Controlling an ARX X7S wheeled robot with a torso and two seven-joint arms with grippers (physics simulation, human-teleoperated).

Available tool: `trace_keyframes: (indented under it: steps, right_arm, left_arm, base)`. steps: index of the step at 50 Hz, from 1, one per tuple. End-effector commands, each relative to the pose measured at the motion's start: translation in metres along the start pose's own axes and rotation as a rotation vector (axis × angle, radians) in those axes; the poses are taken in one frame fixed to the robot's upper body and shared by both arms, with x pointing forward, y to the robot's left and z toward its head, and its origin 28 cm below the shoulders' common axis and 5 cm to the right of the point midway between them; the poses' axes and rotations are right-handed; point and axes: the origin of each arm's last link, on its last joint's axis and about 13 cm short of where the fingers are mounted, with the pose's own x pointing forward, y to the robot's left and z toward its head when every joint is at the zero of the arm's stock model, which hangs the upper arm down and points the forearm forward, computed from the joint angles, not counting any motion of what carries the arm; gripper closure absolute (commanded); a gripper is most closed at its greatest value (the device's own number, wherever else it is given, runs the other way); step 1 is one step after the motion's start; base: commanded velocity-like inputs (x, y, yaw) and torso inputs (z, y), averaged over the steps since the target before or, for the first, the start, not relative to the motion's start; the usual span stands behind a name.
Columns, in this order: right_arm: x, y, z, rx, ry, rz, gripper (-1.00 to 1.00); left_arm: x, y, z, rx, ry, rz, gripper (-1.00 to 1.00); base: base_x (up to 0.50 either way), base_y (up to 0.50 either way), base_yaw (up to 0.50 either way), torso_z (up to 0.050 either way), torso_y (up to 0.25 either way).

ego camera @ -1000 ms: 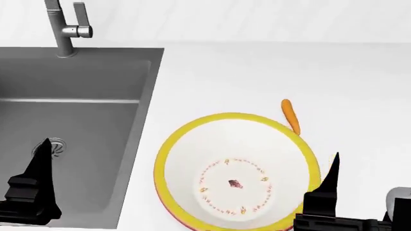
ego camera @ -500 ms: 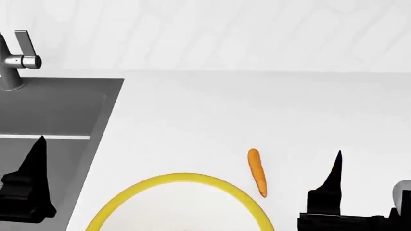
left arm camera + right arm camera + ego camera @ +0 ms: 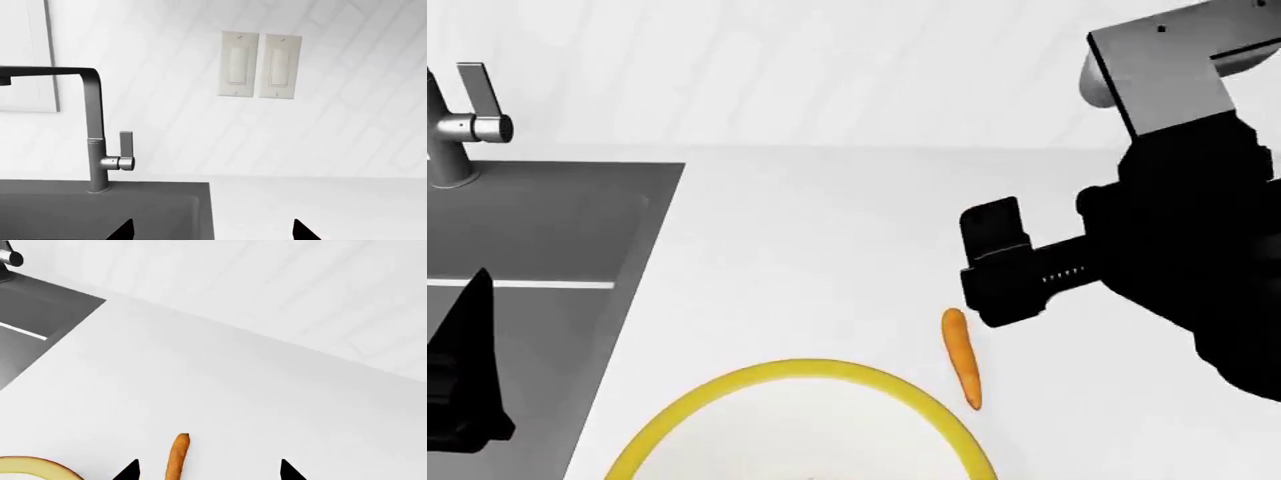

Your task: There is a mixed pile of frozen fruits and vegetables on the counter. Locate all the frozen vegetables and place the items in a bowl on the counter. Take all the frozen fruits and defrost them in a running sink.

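Note:
An orange carrot [image 3: 961, 356] lies on the white counter [image 3: 827, 230], just past the yellow rim of the bowl [image 3: 801, 378]. My right gripper [image 3: 990, 270] hangs above the carrot's far end. In the right wrist view its jaws [image 3: 208, 471] stand open with the carrot [image 3: 179, 456] between the tips and the bowl rim [image 3: 33, 465] beside them. My left gripper [image 3: 465, 350] hovers over the dark grey sink [image 3: 534, 230]. It is open [image 3: 213, 232] and empty at the sink's edge [image 3: 100, 210]. The frozen fruits are out of view.
The grey faucet [image 3: 457, 115] with its side lever stands behind the sink, and it also shows in the left wrist view as a square spout [image 3: 93, 130]. Two wall switches [image 3: 260, 65] sit on the tiled backsplash. The sink corner [image 3: 40, 320] lies far from the right gripper.
The head view tilted up first, so the bowl slid to the bottom edge. Since then my right arm has risen and swung forward over the carrot. The left gripper shifted slightly to the left.

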Motion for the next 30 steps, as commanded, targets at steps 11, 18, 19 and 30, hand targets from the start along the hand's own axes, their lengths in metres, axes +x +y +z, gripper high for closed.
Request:
trace_keyframes:
  steps: [11, 18, 19, 30]
  right_arm:
    - [0.088, -0.018, 0.024, 0.111, 0.410, 0.078, -1.00]
    - [0.116, -0.008, 0.015, 0.116, 0.462, 0.094, -1.00]
    - [0.119, -0.007, 0.015, 0.125, 0.465, 0.095, -1.00]
    - [0.139, 0.001, -0.008, 0.177, 0.508, 0.098, -1.00]
  left_arm:
    - [0.001, -0.002, -0.005, -0.002, 0.010, -0.013, -1.00]
    - [0.000, -0.001, -0.004, -0.007, 0.009, -0.016, -1.00]
    - [0.000, 0.000, -0.004, -0.008, 0.008, -0.015, -1.00]
    - [0.001, 0.000, -0.005, -0.009, 0.009, -0.010, -1.00]
  base:
    - [0.00, 0.00, 0.00, 0.000, 0.000]
    - [0.00, 0.00, 0.00, 0.000, 0.000]
    - [0.00, 0.00, 0.00, 0.000, 0.000]
    - [0.00, 0.00, 0.00, 0.000, 0.000]
